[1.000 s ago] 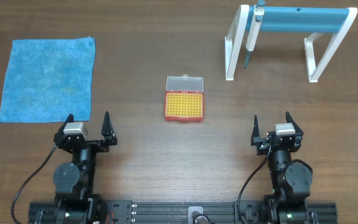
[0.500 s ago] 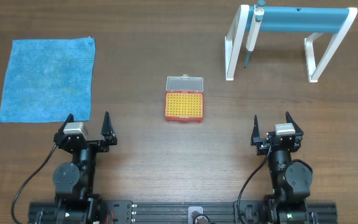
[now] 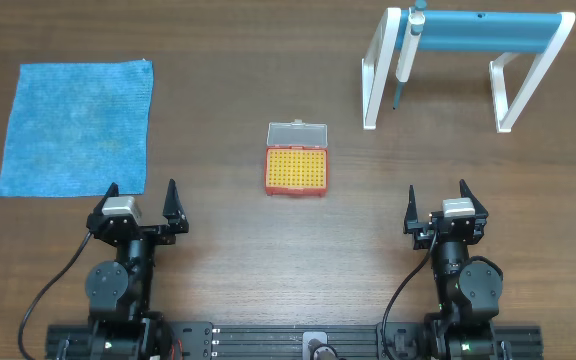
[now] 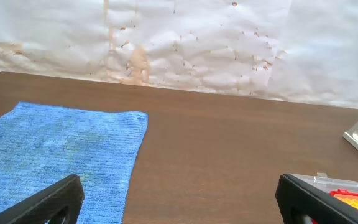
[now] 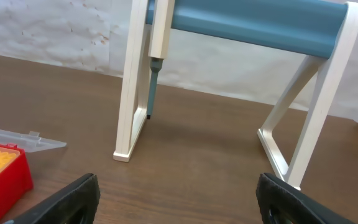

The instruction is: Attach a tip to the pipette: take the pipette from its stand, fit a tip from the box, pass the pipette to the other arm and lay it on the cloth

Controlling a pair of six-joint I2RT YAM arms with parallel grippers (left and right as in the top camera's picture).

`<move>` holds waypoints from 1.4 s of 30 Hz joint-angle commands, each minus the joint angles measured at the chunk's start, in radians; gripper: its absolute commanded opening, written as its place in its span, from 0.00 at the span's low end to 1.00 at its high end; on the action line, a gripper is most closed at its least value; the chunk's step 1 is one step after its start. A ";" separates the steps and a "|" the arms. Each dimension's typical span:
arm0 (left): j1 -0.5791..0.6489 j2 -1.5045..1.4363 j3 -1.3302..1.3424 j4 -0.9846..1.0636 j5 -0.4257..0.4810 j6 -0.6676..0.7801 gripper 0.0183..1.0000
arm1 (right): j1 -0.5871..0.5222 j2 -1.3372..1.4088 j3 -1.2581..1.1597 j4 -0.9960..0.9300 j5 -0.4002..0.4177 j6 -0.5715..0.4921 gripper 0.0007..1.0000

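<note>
Left gripper [image 3: 142, 190] and right gripper [image 3: 436, 190] sit near my bases, fingers spread wide, holding nothing. Tip box [image 3: 296, 165] is ahead between them, lid open. Cloth [image 3: 76, 128] lies flat beyond my left. Pipette [image 3: 406, 60] hangs upright on the stand [image 3: 488, 32], far right.

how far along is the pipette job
Nothing looks done: the pipette hangs in its stand, the tip box sits open, and no pipette lies on the blue cloth. Nothing is in hand: the left gripper and right gripper are open near their bases. Everything is left: pickup, tip fitting, handover, laying down.
</note>
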 commanded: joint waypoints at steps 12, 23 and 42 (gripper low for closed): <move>0.004 -0.001 -0.002 -0.006 -0.008 0.002 1.00 | 0.005 0.090 0.009 0.179 0.006 0.009 0.83; 0.004 -0.001 -0.002 -0.006 -0.008 0.002 1.00 | 0.006 1.015 0.262 0.921 0.006 0.092 0.82; 0.004 -0.001 -0.002 -0.006 -0.008 0.002 1.00 | 0.008 1.563 0.573 1.069 0.005 0.238 0.83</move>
